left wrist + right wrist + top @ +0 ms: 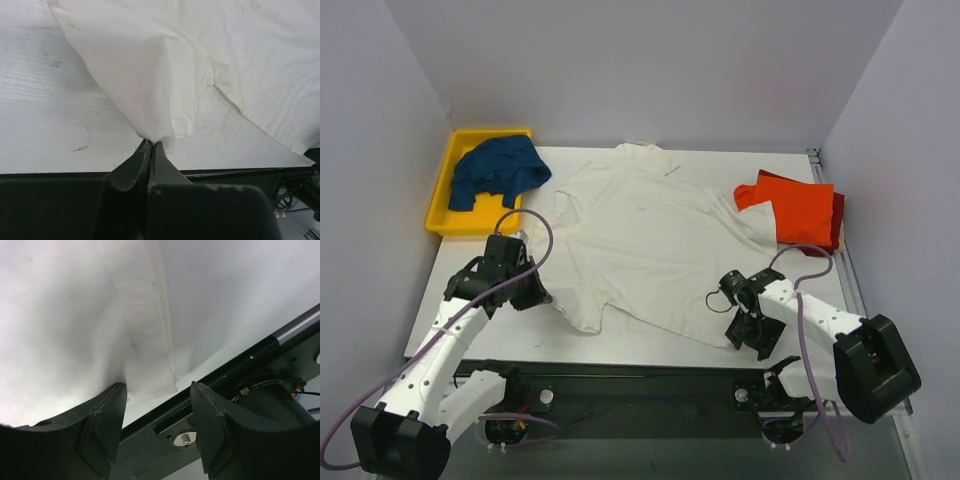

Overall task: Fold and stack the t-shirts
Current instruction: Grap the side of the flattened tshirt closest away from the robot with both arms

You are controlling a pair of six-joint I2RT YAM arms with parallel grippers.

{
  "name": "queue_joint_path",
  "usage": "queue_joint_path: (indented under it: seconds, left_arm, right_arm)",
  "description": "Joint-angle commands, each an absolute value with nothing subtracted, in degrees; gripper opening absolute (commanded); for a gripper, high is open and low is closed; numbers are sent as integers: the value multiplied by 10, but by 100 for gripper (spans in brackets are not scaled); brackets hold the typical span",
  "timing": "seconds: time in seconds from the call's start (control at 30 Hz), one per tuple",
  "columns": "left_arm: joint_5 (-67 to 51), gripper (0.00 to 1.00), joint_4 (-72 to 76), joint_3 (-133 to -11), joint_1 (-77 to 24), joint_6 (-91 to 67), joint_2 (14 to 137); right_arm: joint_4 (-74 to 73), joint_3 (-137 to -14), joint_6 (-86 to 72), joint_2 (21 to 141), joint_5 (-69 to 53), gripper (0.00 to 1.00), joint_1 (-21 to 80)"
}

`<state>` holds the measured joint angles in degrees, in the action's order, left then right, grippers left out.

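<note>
The large off-white t-shirt (650,240) lies spread on the white table, collar at the far side. My left gripper (532,290) is shut on a pinch of its left edge; in the left wrist view the fingertips (151,144) hold a pulled-up peak of the off-white cloth (150,75). My right gripper (748,328) is open at the shirt's near right hem corner; in the right wrist view the hem corner (152,375) lies between the spread jaws (157,392). An orange-red shirt (800,208) lies folded on a dark red one (838,215) at the right. A dark blue shirt (498,170) lies in the bin.
The yellow plastic bin (442,208) stands at the far left corner of the table. A black rail (640,375) with the arm bases runs along the near edge. Grey walls close in the left, right and back.
</note>
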<state>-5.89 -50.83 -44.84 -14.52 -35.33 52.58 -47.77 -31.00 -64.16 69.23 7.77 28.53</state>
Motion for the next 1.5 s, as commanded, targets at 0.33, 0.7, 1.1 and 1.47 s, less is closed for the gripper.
queue_joint_path:
  seconds: [0.33, 0.7, 1.1, 1.47]
  left_arm:
    - [-31, 0, -504, -499, -134, -316, 541]
    - [-31, 0, -506, -499, -134, -310, 542]
    - [-36, 0, -504, -497, -156, -306, 555]
    - [-33, 0, -493, -512, -161, -286, 583]
  right_arm:
    - [-447, -427, -632, 834, 105, 52, 371]
    - [-463, -360, -699, 689, 74, 41, 406]
    - [-546, -317, -809, 642, 105, 39, 460]
    - [-488, -363, -761, 744, 141, 40, 445]
